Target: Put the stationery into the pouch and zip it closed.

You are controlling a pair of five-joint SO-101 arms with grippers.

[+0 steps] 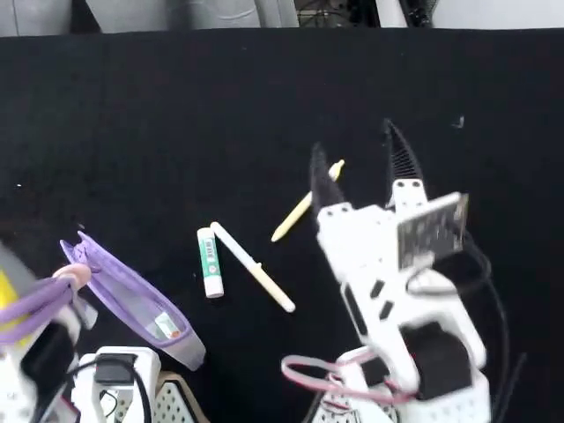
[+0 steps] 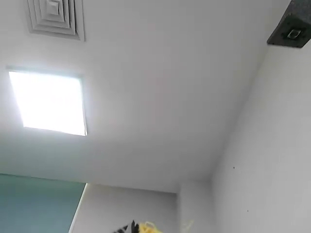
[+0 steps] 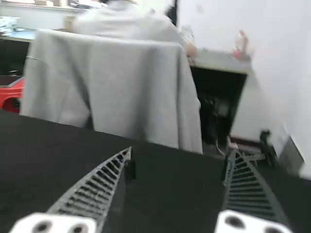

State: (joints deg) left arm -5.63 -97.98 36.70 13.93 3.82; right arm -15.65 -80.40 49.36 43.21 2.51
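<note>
Near the front left edge of the bench point(image 1: 176, 106): purple pouch point(image 1: 132, 300), lying flat. Mid-bench, outside the pouch: glue stick point(image 1: 210, 262), white pen point(image 1: 253, 266) just beside it, yellow pencil point(image 1: 302, 207) apart. Right gripper point(image 1: 351, 137) near the pencil's far end, fingers point(image 3: 97, 191) spread wide, holding nothing.
</note>
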